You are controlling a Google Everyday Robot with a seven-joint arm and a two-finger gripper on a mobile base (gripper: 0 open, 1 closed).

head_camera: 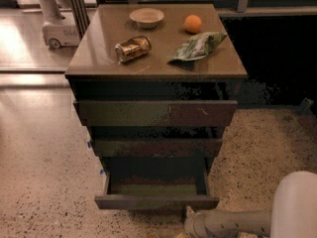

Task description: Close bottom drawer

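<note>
Bottom drawer [156, 201] stands pulled out at the foot of the cabinet, straight below the counter's [99, 63] front edge and reaching forward well past it. Its shallow dark box lies open to view, and nothing can be made out inside. Its plain front is the nearest face of the cabinet. Above it sit the middle drawer [157, 147] and the top drawer [156, 113], whose wide front bears pale scratch marks right of centre.

The gripper [190, 225] hangs low over the speckled floor [44, 182], out beyond the counter's front edge and toward the front right corner's side, just beside the right end of the open drawer's front and slightly lower in the view. Whether it touches that front cannot be told, but it is open; nothing is seen in its hold. The pale arm [233, 222] runs from it toward the right.

On the counter, a shallow bowl [146, 17] rests near the back edge, left of centre, and an orange [193, 24] sits near the back edge further right. A dented can [132, 49] lies on its side toward the left edge. A crumpled green bag [198, 46] lies toward the right edge. Beyond the back left corner a white wheeled base [59, 32] stands on the shiny floor.
</note>
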